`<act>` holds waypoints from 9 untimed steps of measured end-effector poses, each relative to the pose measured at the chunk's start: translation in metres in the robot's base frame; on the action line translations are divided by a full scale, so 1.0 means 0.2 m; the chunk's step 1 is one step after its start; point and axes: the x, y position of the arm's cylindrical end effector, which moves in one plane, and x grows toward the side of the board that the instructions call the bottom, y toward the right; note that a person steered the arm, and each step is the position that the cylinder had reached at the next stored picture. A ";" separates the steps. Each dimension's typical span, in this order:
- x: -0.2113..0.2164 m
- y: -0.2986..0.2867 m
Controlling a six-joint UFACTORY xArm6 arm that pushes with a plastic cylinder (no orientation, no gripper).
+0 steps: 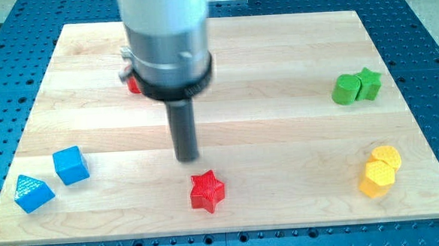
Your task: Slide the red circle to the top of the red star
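Note:
The red star (207, 191) lies near the view's bottom, a little left of centre. My tip (187, 158) rests on the board just above and slightly left of the red star, apart from it. A small bit of a red block (133, 85), probably the red circle, peeks out at the upper left from behind the arm's silver body; most of it is hidden and its shape cannot be made out.
A blue cube (71, 165) and a blue triangular block (33, 193) lie at the lower left. A green round block (345, 90) and a green star (368, 83) touch at the right. Two yellow blocks (380, 171) sit together at the lower right. The wooden board (276, 52) ends at a blue perforated table.

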 end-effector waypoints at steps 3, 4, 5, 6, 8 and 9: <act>-0.84 -0.72; -0.71 -0.83; -0.54 -0.52; -0.61 -0.59; -0.83 -0.54; -0.70 -0.27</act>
